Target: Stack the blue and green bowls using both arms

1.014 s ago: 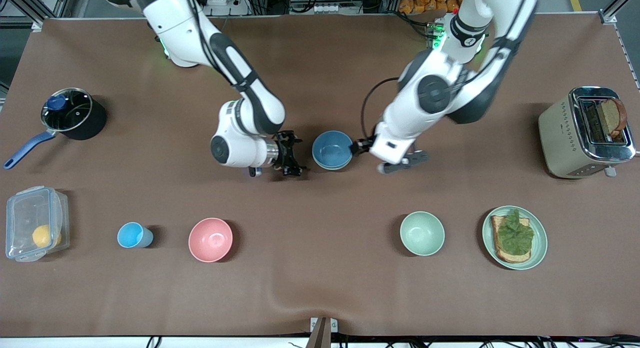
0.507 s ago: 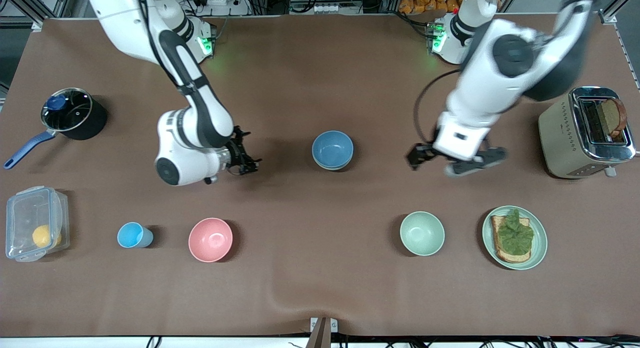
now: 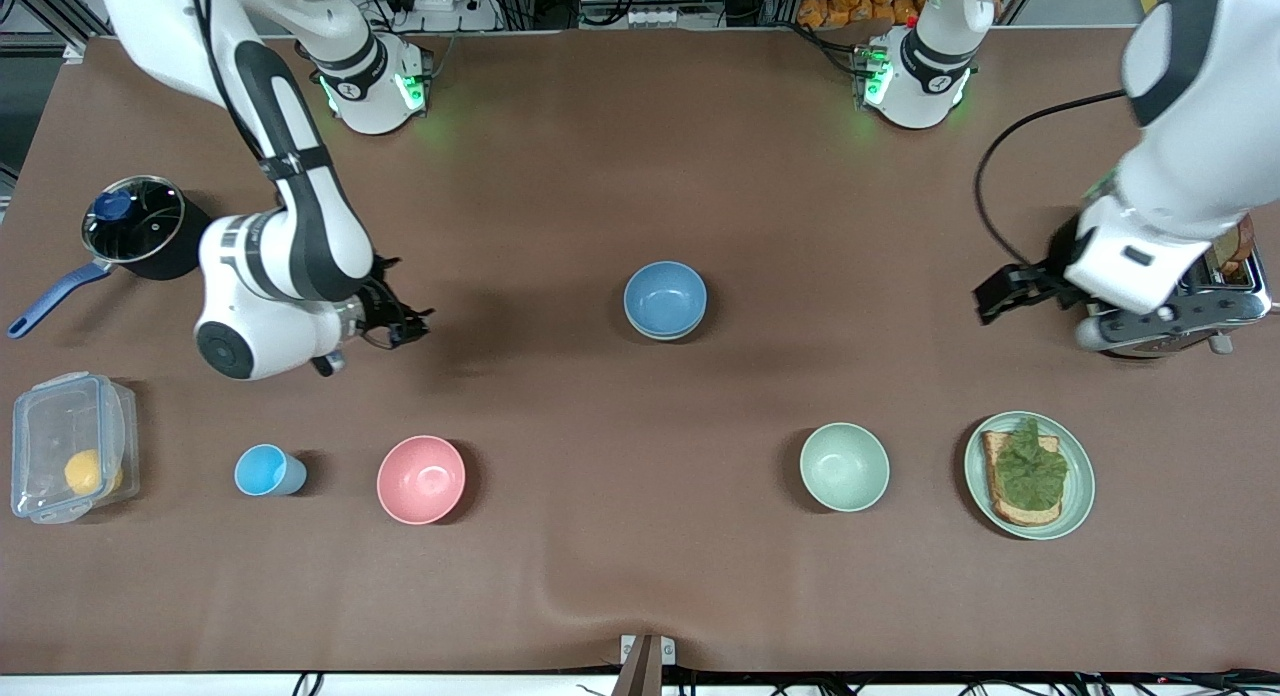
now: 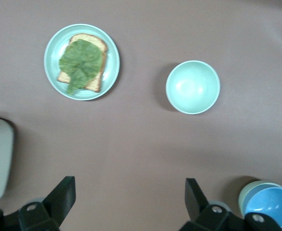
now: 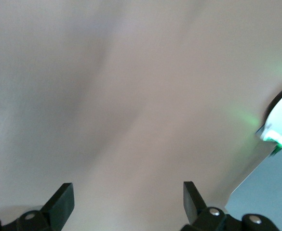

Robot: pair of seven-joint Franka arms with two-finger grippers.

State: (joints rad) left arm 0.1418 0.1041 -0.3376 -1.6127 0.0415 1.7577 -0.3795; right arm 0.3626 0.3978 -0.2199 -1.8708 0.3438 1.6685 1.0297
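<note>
The blue bowl (image 3: 665, 296) sits in the middle of the table, nested inside the pale green bowl. Only the green bowl's rim (image 4: 246, 196) shows beside the blue bowl (image 4: 271, 206) in the left wrist view. My left gripper (image 3: 992, 296) is open and empty, up in the air beside the toaster, well away from the stack toward the left arm's end; its jaws (image 4: 129, 185) stand wide apart. My right gripper (image 3: 412, 326) is open and empty over bare table toward the right arm's end; its jaws (image 5: 127, 188) stand wide apart.
A mintier green bowl (image 3: 844, 466) and a green plate with toast (image 3: 1029, 474) lie nearer the camera. The toaster (image 3: 1170, 266) stands under the left arm. A pink bowl (image 3: 421, 479), light-blue cup (image 3: 262, 470), clear box (image 3: 70, 446) and pot (image 3: 145, 226) lie toward the right arm's end.
Both grippers have drawn away from the stacked bowls, the left one toward the toaster, the right one toward the pot. The bowls have not moved.
</note>
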